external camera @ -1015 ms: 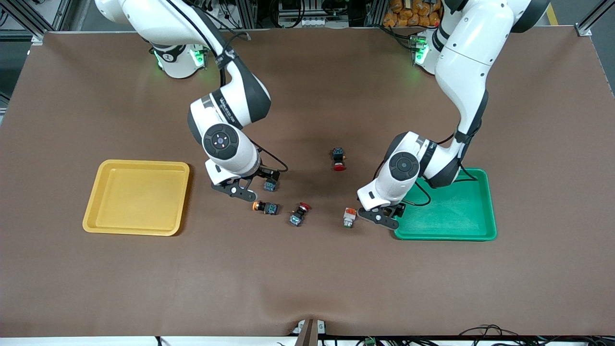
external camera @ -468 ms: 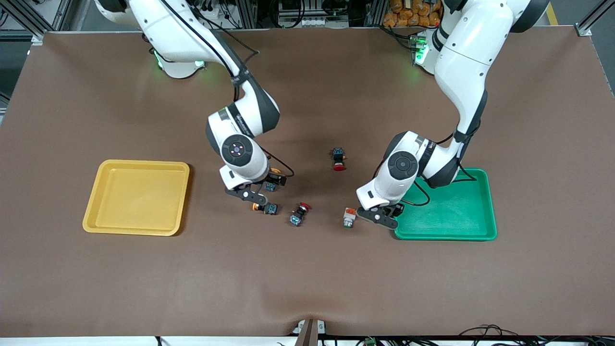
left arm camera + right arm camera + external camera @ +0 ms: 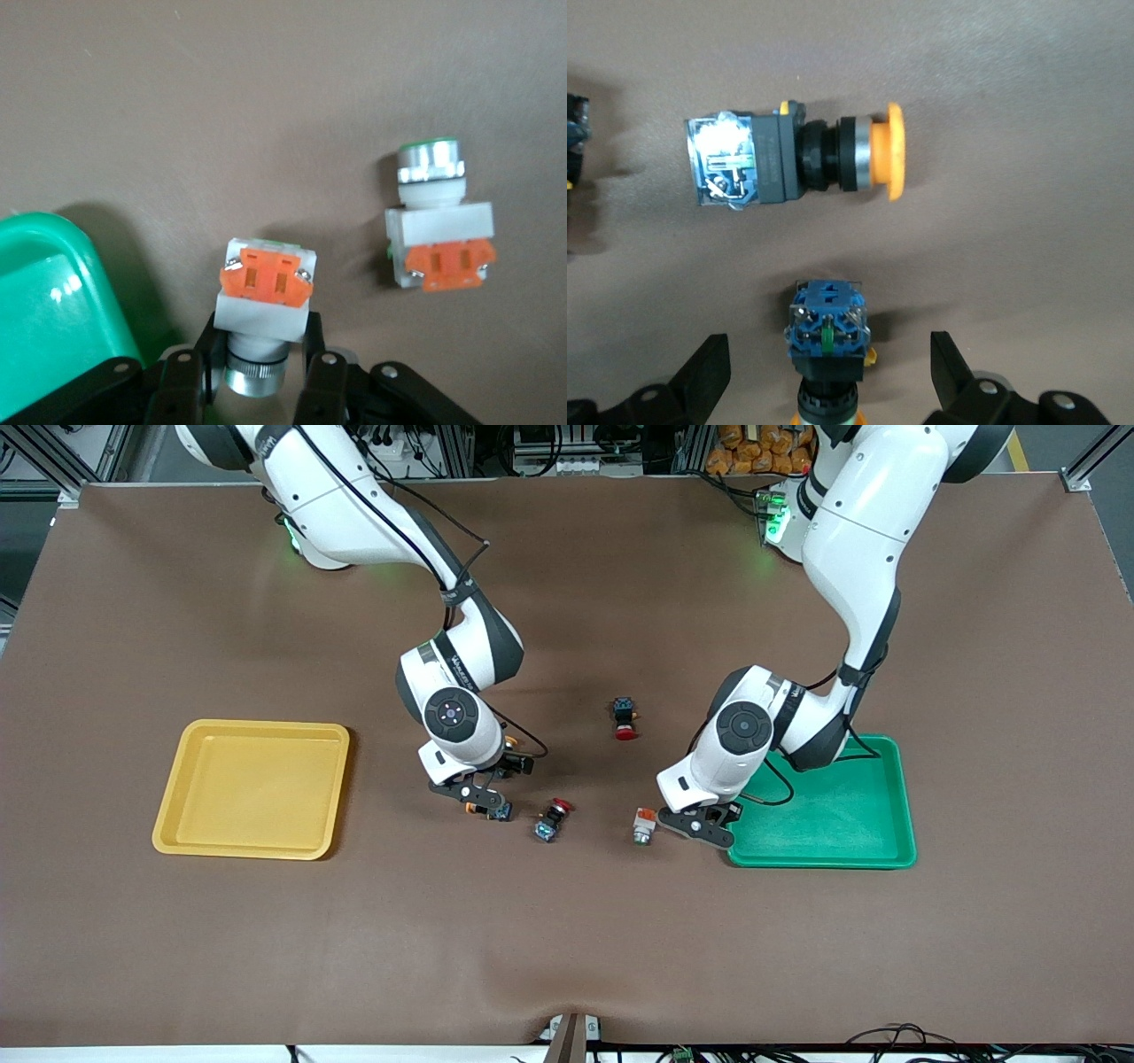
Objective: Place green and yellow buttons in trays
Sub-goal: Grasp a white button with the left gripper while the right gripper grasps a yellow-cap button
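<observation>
My right gripper is open and low over two yellow-capped buttons. In the right wrist view its jaws stand wide on either side of one yellow-capped button. The second one lies just past it and shows in the front view. My left gripper is shut on a white-silver button with an orange block, next to the green tray's corner. The second white-silver button lies beside it. The yellow tray holds nothing.
Two red-capped black-blue switches lie on the brown mat. One is between the two grippers. The other is farther from the front camera. The green tray's corner shows in the left wrist view.
My right gripper has moved down over the two yellow-capped buttons. My left gripper has barely moved.
</observation>
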